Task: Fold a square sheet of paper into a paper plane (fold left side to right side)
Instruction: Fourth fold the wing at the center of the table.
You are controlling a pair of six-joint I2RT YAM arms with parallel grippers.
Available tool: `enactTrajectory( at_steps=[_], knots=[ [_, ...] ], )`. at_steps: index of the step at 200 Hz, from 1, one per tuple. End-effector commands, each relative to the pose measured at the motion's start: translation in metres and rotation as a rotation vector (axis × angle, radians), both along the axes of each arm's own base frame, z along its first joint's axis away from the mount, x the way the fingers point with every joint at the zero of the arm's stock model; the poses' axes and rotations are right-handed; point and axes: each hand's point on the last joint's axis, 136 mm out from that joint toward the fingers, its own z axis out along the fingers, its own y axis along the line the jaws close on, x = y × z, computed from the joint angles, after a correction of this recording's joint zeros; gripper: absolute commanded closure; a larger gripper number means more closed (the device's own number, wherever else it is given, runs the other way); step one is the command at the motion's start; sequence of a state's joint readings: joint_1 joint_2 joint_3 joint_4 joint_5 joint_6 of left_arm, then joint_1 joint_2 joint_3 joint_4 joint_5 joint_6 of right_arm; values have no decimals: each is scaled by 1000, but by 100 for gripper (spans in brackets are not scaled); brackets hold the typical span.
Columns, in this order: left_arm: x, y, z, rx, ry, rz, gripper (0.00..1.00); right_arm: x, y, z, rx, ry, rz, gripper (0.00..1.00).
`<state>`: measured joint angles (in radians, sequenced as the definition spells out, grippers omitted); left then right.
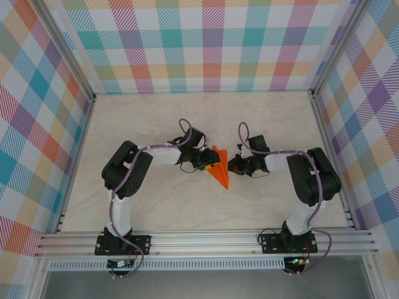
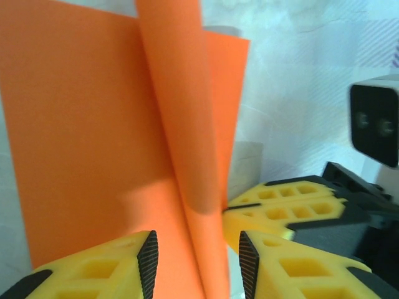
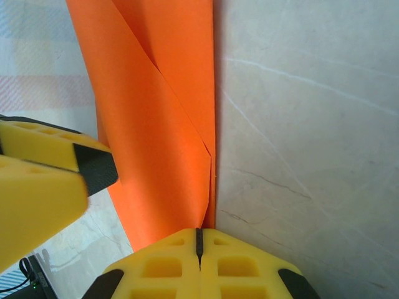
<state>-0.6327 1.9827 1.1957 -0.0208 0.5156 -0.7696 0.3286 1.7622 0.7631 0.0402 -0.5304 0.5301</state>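
Pale marbled tabletop (image 1: 156,212) and plaid walls (image 1: 212,43) frame my overhead feed. The orange paper (image 1: 219,173) lies at mid-table between the two arms as a narrow triangle with its point toward me. From up there it is too small for me to count its layers, and both grippers crowd its far end.

The left gripper (image 1: 203,160) sits at the paper's left edge. On its wrist feed the jaws stand apart, one raised flap (image 2: 181,124) rising between the black pads (image 2: 148,261) with a sliver of space on either side, so I read it as released and straddling the flap rather than pinching it. The flap's root is cut off by the bottom of that picture, and the top of the sheet runs out of frame.

The right gripper (image 1: 235,166) is on the paper's right side, clenched. On its own feed the yellow fingertips (image 3: 168,268) meet in one thin seam just where the folded edge ends. I cannot tell whether any paper is caught in that seam or is merely pressed under the tips. A diagonal crease (image 3: 181,106) crosses the layers above them.
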Motion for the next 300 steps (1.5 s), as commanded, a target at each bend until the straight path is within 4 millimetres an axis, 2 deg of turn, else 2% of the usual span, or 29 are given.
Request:
enactTrajectory(
  at_steps=[1, 22, 39, 66, 105, 164, 259, 282, 300],
  knots=[
    [2, -11, 50, -85, -85, -34, 59, -9, -10, -21, -68, 61, 6, 97],
    [-1, -22, 59, -125, -88, -62, 65, -9, -10, -22, -68, 64, 4, 97],
    [-4, -34, 58, -133, -79, -93, 69, -9, -10, -21, -72, 62, 4, 97],
    [0, -46, 43, -122, -55, -107, 70, -10, -10, -22, -75, 65, 6, 97],
    [8, -47, 25, -74, -36, -91, 71, -10, -11, -22, -78, 64, 7, 97],
    [8, -33, -6, 34, -12, -69, 71, -10, -11, -22, -88, 65, 12, 97],
    [1, -16, -35, 119, 23, -56, 71, -11, -10, -23, -102, 65, 23, 96],
    [-1, -14, -42, 133, 32, -51, 72, -7, -7, -18, -78, 52, 25, 95],
    [-3, -10, -47, 146, 40, -45, 72, 1, -3, -1, -54, 16, 26, 92]
  ],
)
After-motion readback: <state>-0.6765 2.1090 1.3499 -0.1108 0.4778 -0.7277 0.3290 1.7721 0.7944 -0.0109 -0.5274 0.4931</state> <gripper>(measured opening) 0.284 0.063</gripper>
